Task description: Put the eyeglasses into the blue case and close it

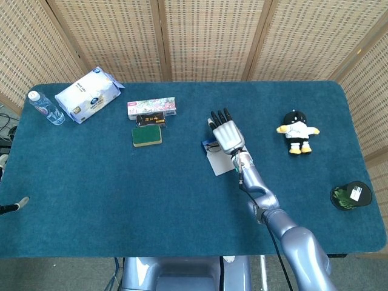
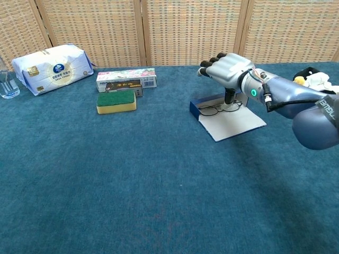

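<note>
The blue case (image 2: 203,105) lies open at mid-table with its white lid flap (image 2: 233,123) spread toward me. The eyeglasses (image 2: 219,109) lie in the blue tray, folded, and also show beside the hand in the head view (image 1: 211,146). My right hand (image 2: 229,67) hovers just above the back of the case with its fingers stretched out. Its thumb points down, close to the glasses; nothing is gripped. In the head view the right hand (image 1: 227,134) covers only part of the case (image 1: 218,162). Only two fingertips of my left hand (image 1: 6,160) show at the left edge, apart.
A green sponge (image 2: 116,101), a flat printed box (image 2: 126,79) and a tissue pack (image 2: 52,66) sit at the back left, with a water bottle (image 1: 45,108) beyond. A plush toy (image 1: 296,131) stands to the right. A dark round pot (image 1: 350,195) sits near the right edge.
</note>
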